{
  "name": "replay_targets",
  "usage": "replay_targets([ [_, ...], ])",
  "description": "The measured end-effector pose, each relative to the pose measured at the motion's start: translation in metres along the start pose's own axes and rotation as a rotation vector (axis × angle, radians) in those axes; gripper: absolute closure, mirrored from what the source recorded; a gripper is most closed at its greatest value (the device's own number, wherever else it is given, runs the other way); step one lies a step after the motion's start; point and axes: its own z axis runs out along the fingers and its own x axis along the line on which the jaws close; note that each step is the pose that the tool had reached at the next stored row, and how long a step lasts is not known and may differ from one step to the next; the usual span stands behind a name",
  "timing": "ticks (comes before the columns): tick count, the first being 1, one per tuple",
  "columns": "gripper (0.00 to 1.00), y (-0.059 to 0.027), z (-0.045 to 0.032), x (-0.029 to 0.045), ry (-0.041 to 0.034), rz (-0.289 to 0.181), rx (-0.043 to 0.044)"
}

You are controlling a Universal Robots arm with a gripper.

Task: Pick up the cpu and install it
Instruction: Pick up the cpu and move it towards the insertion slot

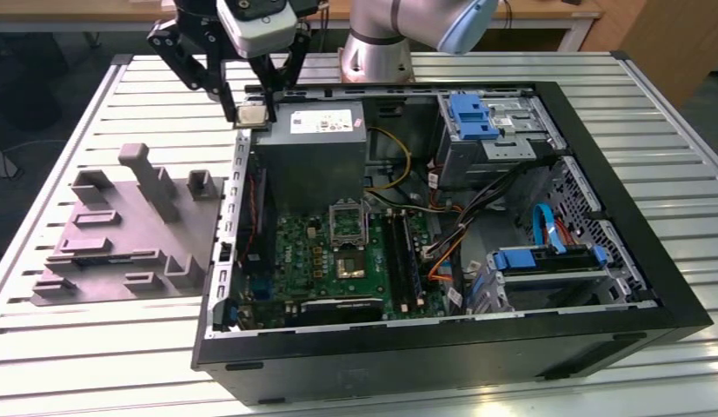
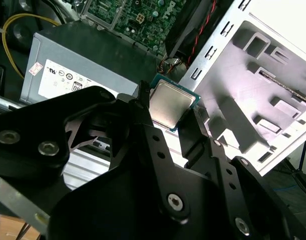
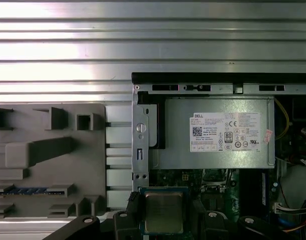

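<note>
**Chip held aloft over open computer**

Nearest, the open computer case (image 1: 452, 356) shows its motherboard (image 1: 324, 252), partly lost under cables. Beyond, over the case's far corner beside the power supply (image 1: 318, 130), the gripper (image 1: 252, 106) has its jaws clamped on the cpu (image 1: 252, 116). The fingers hide the chip's side edges, and the arm above is cut off.

Slatted metal table (image 1: 81, 365), pale, glare along the slats. Wooden desk (image 1: 69, 10) behind. Dark floor (image 1: 35, 87), exterior view's left.
</note>
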Motion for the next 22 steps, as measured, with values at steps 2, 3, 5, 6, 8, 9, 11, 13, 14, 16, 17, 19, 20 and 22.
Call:
replay_targets([
  [2, 0.53, -0.0001, 0.0002, -0.0011, 0.0000, 0.000, 0.0000],
  [3, 0.53, -0.0001, 0.0003, -0.0024, 0.0000, 0.000, 0.0000],
  [5, 0.53, 0.0000, 0.0007, -0.0054, -0.0001, 0.000, -0.0001],
  [6, 0.53, 0.0000, 0.0008, -0.0066, 0.0001, 0.000, 0.0001],
  [8, 0.53, 0.0000, 0.0009, -0.0072, 0.0000, 0.000, 0.0000],
  [9, 0.53, 0.0000, 0.0009, -0.0072, 0.0000, 0.000, 0.0000],
  [11, 0.53, 0.0000, 0.0009, -0.0072, 0.0000, 0.000, 0.0000],
  [13, 0.53, 0.0000, 0.0009, -0.0072, 0.0000, 0.000, 0.0000],
  [14, 0.53, 0.0001, 0.0010, -0.0076, 0.0001, 0.000, 0.0000],
  [16, 0.53, 0.0001, 0.0013, -0.0118, 0.0001, 0.000, 0.0000],
  [17, 0.53, 0.0002, 0.0014, -0.0152, 0.0000, 0.000, 0.0000],
  [19, 0.53, -0.0007, 0.0016, -0.0184, 0.0000, 0.000, -0.0001],
  [20, 0.53, -0.0019, 0.0016, -0.0191, 0.0001, 0.001, 0.0000],
  [22, 0.53, -0.0047, 0.0017, -0.0198, 0.0000, 0.001, 0.0001],
])
